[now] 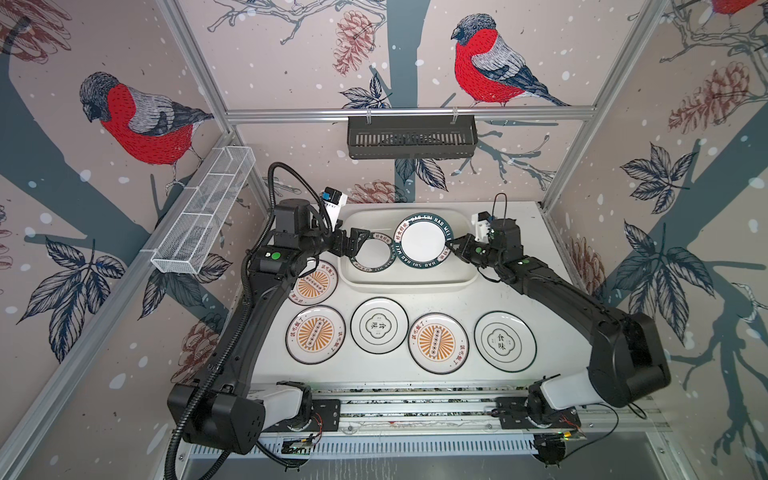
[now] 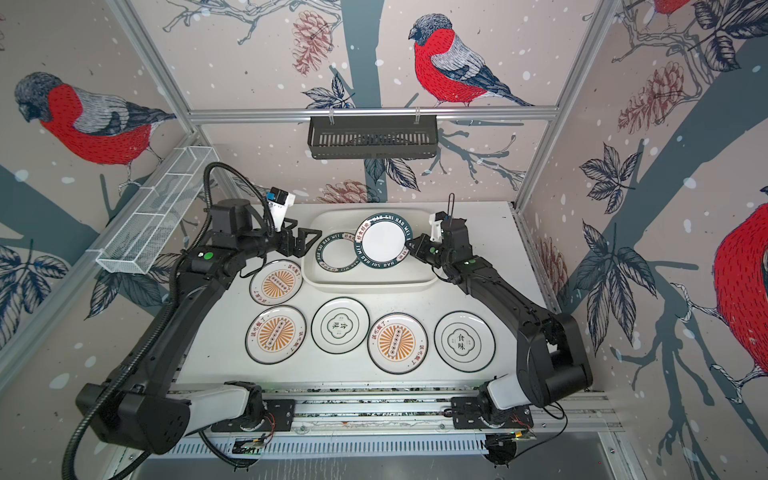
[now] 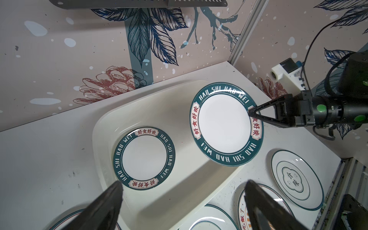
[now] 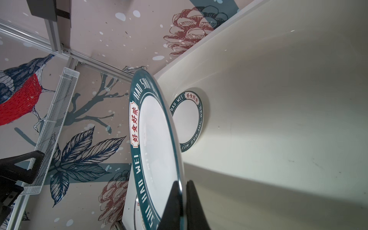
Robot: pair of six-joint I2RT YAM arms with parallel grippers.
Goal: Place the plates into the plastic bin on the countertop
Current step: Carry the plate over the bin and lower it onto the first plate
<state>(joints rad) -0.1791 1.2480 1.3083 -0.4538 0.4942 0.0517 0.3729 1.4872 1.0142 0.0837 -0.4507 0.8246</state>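
Teal-rimmed plate (image 1: 422, 241) hangs tilted over the plastic bin (image 1: 415, 279), pinched at its rim by my right claw (image 1: 454, 245); my left claw (image 1: 360, 245) stands spread near a second plate (image 1: 372, 254) lying inside.

In a top view the left arm (image 1: 274, 266) covers part of the sunburst plate (image 1: 316, 284) beside the plastic bin (image 1: 415, 279). The lifted lettered plate (image 1: 423, 240) hangs beside the resting lettered plate (image 1: 372, 257) inside it.

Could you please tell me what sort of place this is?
Probably a robot test cell staged as a kitchen: printed wall panels on an aluminium frame, two robot arms on a rail, plates beside a plastic bin.
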